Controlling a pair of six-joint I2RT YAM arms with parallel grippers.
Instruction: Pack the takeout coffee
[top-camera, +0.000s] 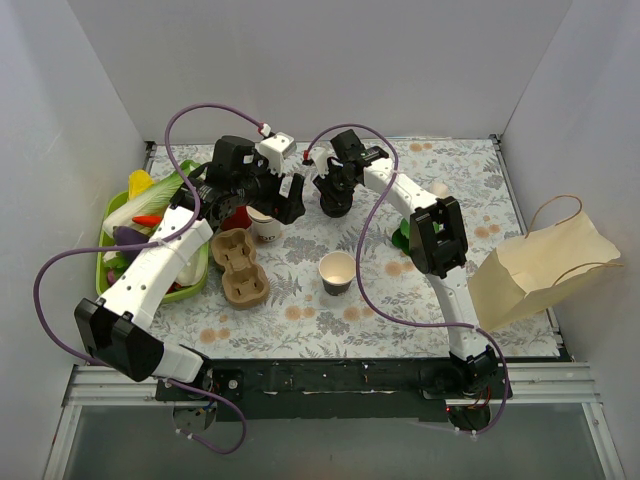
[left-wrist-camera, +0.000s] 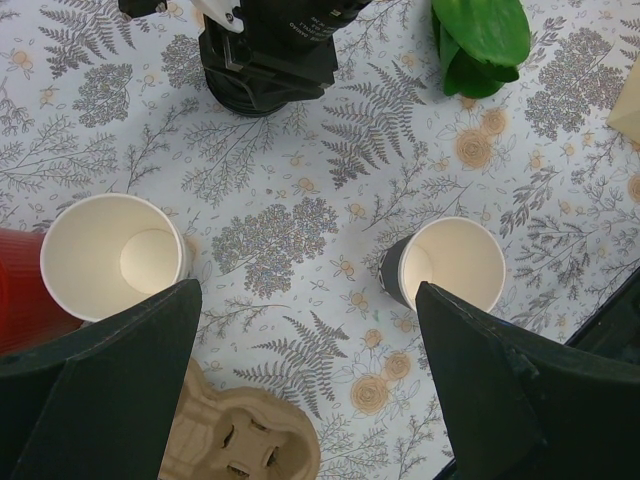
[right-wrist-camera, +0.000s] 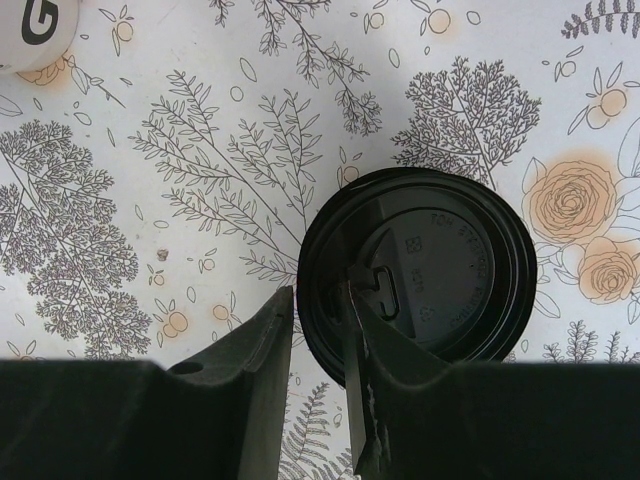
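No cream cup with a lid on it shows in any view. A loose round black lid (right-wrist-camera: 420, 275) lies on the flowered table, also in the top view (top-camera: 335, 207) and left wrist view (left-wrist-camera: 262, 88). My right gripper (right-wrist-camera: 318, 300) is shut on its left rim, one finger outside and one on top; it also shows in the top view (top-camera: 335, 190). A lidless cream cup (left-wrist-camera: 110, 255) stands beside a red cup (left-wrist-camera: 15, 290). My left gripper (left-wrist-camera: 308, 292) is open and empty above the table, between that cup and a dark-walled lidless cup (left-wrist-camera: 450, 265).
A brown pulp cup carrier (top-camera: 240, 265) lies left of centre. A green tray (top-camera: 190, 285) of vegetables sits at the left edge. A brown paper bag (top-camera: 540, 265) lies at the right. A green leafy item (left-wrist-camera: 480, 40) lies by the right arm.
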